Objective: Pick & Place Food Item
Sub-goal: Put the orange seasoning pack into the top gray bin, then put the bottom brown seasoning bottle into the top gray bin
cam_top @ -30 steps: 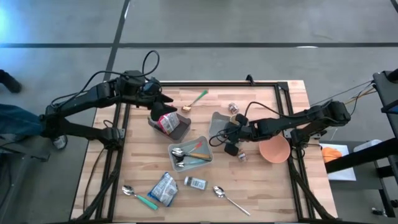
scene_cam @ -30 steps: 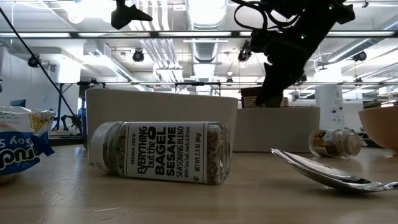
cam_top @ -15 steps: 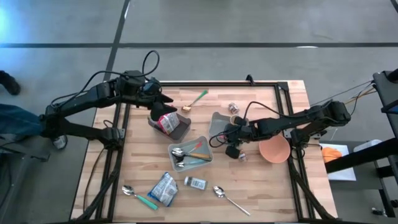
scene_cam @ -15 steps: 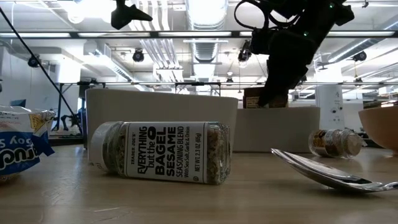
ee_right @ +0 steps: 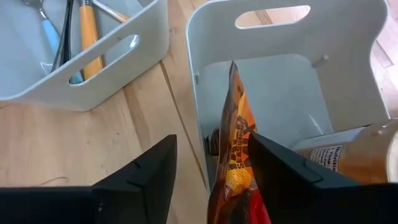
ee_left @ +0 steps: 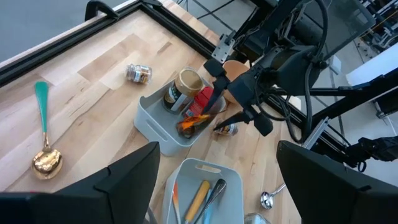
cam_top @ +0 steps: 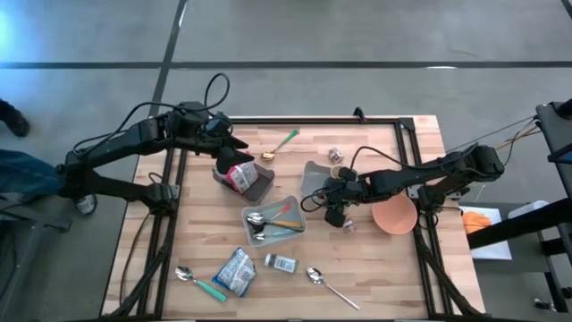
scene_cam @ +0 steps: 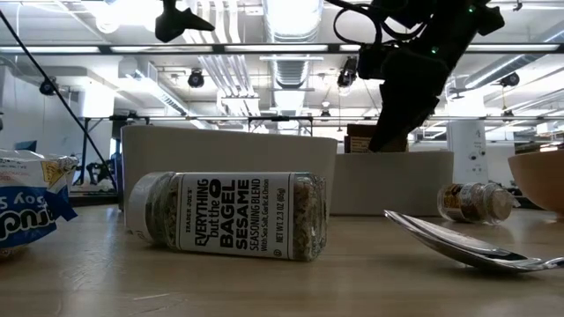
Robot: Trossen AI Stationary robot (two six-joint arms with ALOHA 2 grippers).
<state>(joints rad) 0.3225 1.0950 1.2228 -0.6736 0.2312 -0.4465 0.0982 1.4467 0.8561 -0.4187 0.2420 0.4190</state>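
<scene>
Presently, snack packet [ee_right: 235, 168]: upright in white bin [ee_right: 348, 93] beside jar [ee_right: 348, 158], between parted, no longer gripping right gripper [ee_right: 211, 180] fingers; probably light, crinkly, slippery—best pinched at top edge; left gripper [ee_left: 217, 180] open, empty.

My wooden tabletop [cam_top: 389, 259] holds two white bins [cam_top: 273, 220], a dark grey bin, spoons [cam_top: 325, 283], a seasoning jar [cam_top: 281, 263], a snack bag [cam_top: 234, 271] and an orange bowl [cam_top: 395, 215].

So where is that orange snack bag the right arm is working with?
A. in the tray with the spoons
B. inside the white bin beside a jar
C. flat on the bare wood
B: the snack bag stands in the white bin next to the jar.
</scene>
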